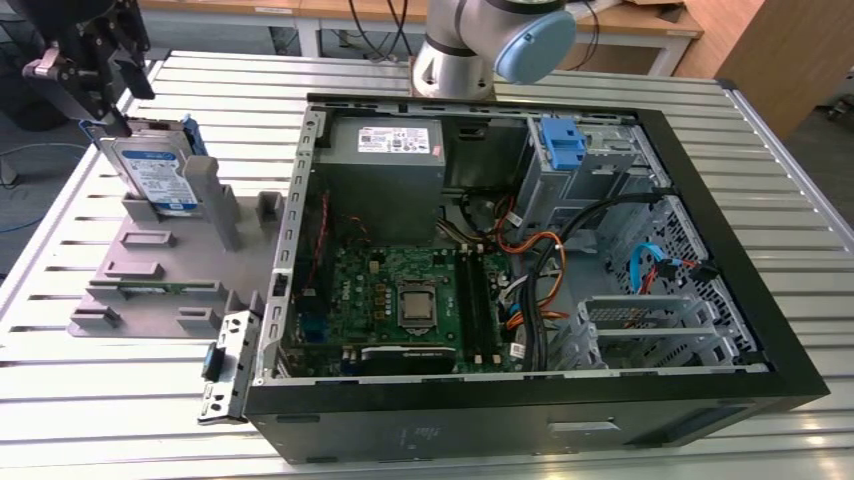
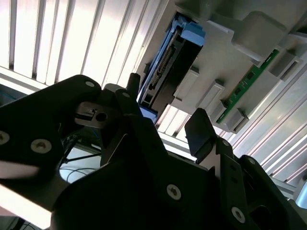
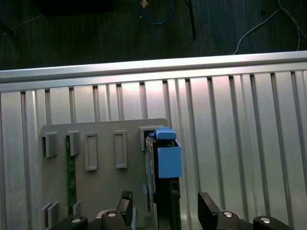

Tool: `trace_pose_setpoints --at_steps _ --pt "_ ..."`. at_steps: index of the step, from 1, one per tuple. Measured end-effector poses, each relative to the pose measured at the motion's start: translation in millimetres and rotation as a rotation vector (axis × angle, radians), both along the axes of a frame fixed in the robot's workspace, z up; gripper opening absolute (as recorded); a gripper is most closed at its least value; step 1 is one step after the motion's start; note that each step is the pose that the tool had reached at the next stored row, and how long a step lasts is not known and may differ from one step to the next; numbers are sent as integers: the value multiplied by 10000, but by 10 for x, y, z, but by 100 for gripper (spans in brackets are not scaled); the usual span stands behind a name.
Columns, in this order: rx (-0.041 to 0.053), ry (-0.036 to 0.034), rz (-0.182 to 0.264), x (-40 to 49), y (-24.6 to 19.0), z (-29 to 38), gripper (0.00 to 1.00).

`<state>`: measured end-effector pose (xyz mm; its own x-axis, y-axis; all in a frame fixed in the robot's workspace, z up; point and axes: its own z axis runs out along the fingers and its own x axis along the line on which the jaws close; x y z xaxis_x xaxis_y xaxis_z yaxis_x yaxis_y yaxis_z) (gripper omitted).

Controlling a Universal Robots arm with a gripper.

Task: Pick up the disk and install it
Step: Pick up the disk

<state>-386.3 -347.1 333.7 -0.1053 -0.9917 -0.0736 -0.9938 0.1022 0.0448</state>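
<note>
- My gripper (image 3: 167,207) has its two fingers (image 3: 125,203) spread wide apart, and I see nothing clamped between them.
- In both wrist views the disk (image 3: 162,160) lines up with the gap between the fingers. I see it edge-on, with its blue carrier framing it.
- In the exterior view the gripper hangs just above the disk's top edge, at the far corner of the table on the exterior view's left. I cannot tell whether a fingertip touches the carrier.
- The disk stands upright in a slot of a grey holder (image 1: 147,260), with its white-and-blue label showing in the exterior view.
- A green memory stick (image 3: 70,175) sits in another slot of the same holder, apart from the disk.
- The holder lies flat on the slatted metal table (image 1: 747,130), just beside the computer case (image 1: 534,400), on the exterior view's left of it.
- The case lies on its side with the panel off. Inside I see the green motherboard (image 1: 400,300), a grey power supply (image 1: 387,150) at the far end, a blue bracket (image 1: 566,145) in the drive cage beside that, and loose cables (image 1: 547,270) between them.
- The arm's base (image 1: 467,45) stands on the table behind the case.
</note>
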Motion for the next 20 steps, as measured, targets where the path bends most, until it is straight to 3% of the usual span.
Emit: trace_pose_setpoints --at_steps 13,20 --pt "0 0 0 -12 0 -211 64" --pt "-1 1 2 -15 0 -275 64"
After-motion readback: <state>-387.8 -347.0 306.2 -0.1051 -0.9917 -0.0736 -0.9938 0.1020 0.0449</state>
